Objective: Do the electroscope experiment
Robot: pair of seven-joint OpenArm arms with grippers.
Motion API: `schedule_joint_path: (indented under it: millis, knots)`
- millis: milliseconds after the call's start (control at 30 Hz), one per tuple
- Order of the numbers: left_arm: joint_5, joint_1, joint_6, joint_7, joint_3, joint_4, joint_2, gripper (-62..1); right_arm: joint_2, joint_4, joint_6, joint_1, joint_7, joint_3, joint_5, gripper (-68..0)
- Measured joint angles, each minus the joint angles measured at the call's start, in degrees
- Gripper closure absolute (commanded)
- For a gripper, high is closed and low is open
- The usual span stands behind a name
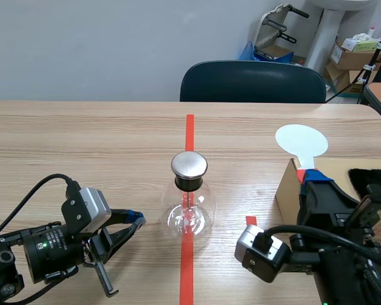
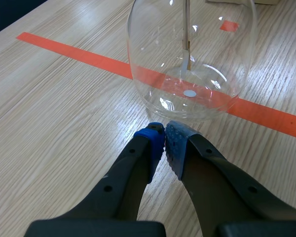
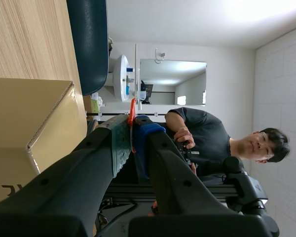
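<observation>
The electroscope is a clear glass flask with a round metal cap, standing on the red tape line at mid-table. In the left wrist view its glass bulb is just ahead of my left gripper, with thin foil strips hanging inside. My left gripper is shut on nothing, low over the table to the left of the flask. My right gripper is raised over a cardboard box and is shut on the orange-red handle of a white round paddle. Between its pads the paddle shows edge-on.
The cardboard box stands at the right of the table, and something black and furry lies on it. A dark chair stands behind the far edge. A person is in the room beyond, in the right wrist view.
</observation>
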Motion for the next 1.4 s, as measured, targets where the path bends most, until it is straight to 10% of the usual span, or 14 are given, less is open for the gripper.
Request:
schedule_joint_path:
  millis: [400, 733, 1400]
  knots:
    - [0.0, 0.0, -1.7, -0.2, 0.0, 0.2, -0.7, -5.8, 0.0, 0.0, -1.3, 0.0, 0.0, 0.0, 0.0, -0.7]
    - [-0.1, 3.9, -10.0, -2.5, 0.0, 14.1, -11.1, -34.2, 0.0, 1.9, -1.2, -3.4, 4.0, 5.0, 0.2, -0.9]
    - [-8.0, 15.8, -7.4, -2.5, 0.0, 44.3, -31.3, -38.0, -9.6, -3.6, -1.1, -6.2, 34.3, 25.7, 10.9, -0.9]
